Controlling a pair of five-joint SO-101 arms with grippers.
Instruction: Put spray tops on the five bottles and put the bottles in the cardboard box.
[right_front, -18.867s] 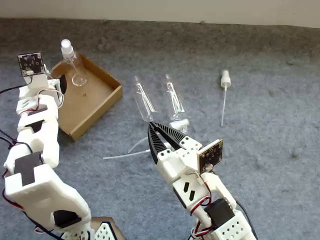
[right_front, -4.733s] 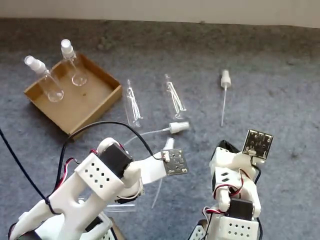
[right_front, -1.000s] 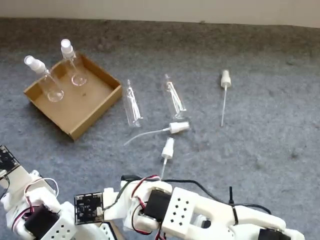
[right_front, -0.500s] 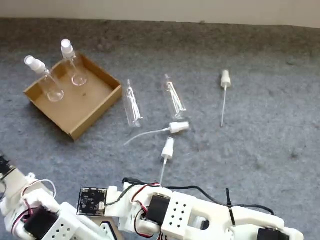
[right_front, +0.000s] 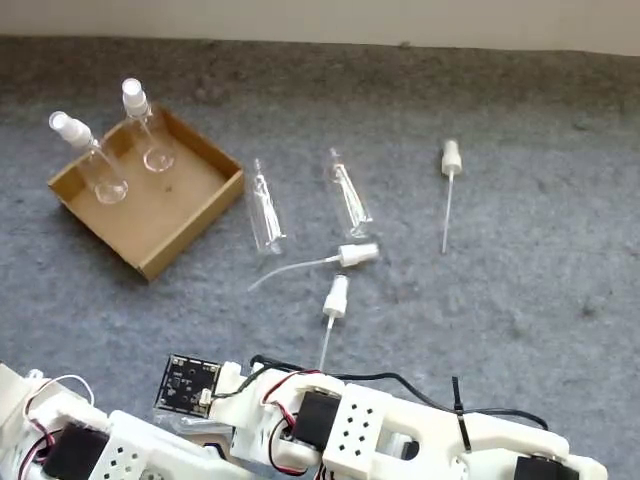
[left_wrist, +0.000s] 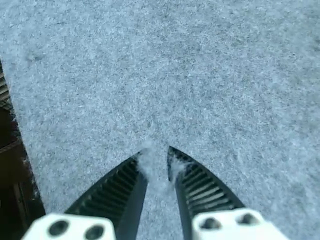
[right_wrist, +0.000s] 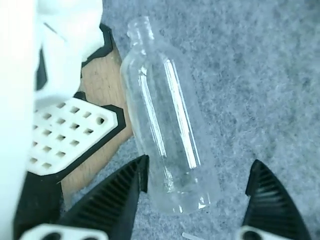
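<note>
**Gripping the loose bottle beside the arm bases**

Status: The right gripper (right_wrist: 200, 162) is wide open, with one jaw on each side of an uncapped bottle (right_wrist: 162, 125). This bottle lies flat on the grey mat (right_front: 520, 300), well apart from the cardboard box (right_front: 195, 232) and close to the arm bases. The left gripper (left_wrist: 156, 150) holds nothing; its jaws are nearly closed, with a narrow gap between them.

Procedure (judged): Centre the jaws on the straight part of the bottle, not on the neck. Close slowly, because smooth round glass or plastic is likely to roll or squirt out. Lift the bottle level.

Clearances: A perforated white base plate (right_wrist: 70, 135) and a wooden board (right_wrist: 107, 90) lie just beside the bottle, so the jaw on that side has little room. The other side is open mat.

Remaining work: Two capped bottles (right_front: 98, 165) stand in the cardboard box. Near the box lie two uncapped bottles (right_front: 263, 210) and three spray tops (right_front: 358, 254).
</note>
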